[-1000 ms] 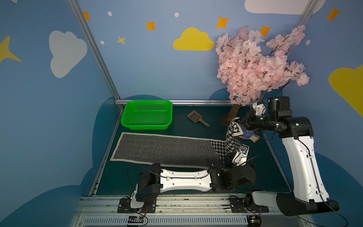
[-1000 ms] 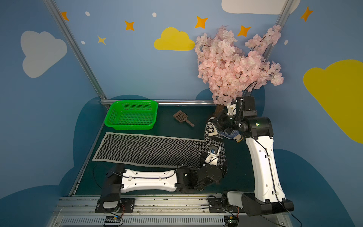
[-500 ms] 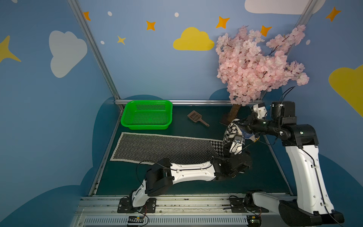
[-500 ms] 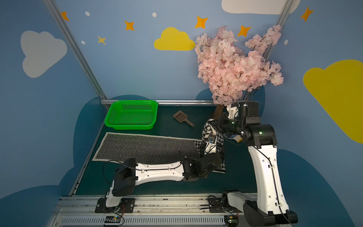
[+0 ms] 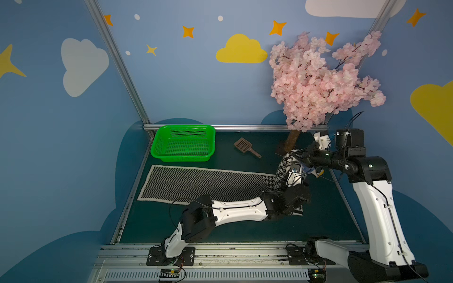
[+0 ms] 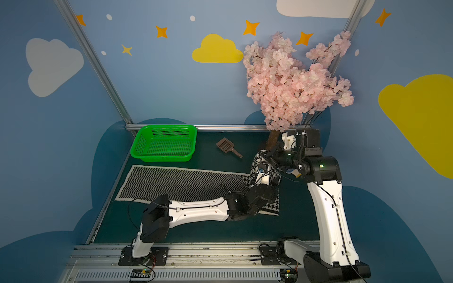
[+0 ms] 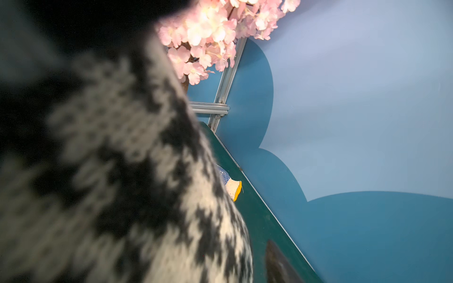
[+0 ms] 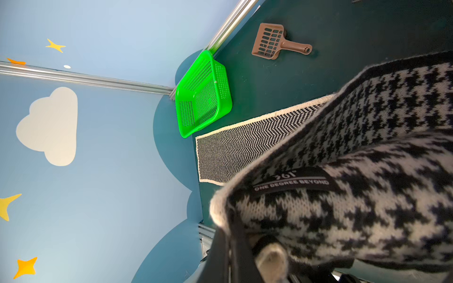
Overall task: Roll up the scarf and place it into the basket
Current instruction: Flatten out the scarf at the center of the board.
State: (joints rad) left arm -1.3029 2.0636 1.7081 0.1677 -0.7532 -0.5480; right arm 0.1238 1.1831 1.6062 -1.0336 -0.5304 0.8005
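Observation:
The scarf (image 5: 201, 183) lies flat on the green table with its zigzag face up in both top views (image 6: 181, 183). Its right end is lifted, showing houndstooth and a black label (image 8: 291, 182). My right gripper (image 5: 297, 156) is shut on that raised end; its fingers (image 8: 235, 247) pinch the cream edge. My left gripper (image 5: 293, 170) points up into the hanging fold just below. In the left wrist view the blurred cloth (image 7: 122, 171) fills about the left half of the picture and hides one finger. The other finger (image 7: 277, 264) shows beside it. The green basket (image 5: 183, 158) stands empty at the back left.
A brown slotted scoop (image 5: 245, 147) lies behind the scarf. A pink blossom tree (image 5: 318, 80) stands at the back right, its trunk (image 5: 290, 142) close behind the grippers. A blue-dotted glove with a yellow cuff (image 7: 232, 188) lies under the right arm near the table's right edge.
The left arm has swung forward and its gripper has risen into the lifted scarf end, its jaws narrowing. The right gripper has sunk a little and shifted left with the cloth.

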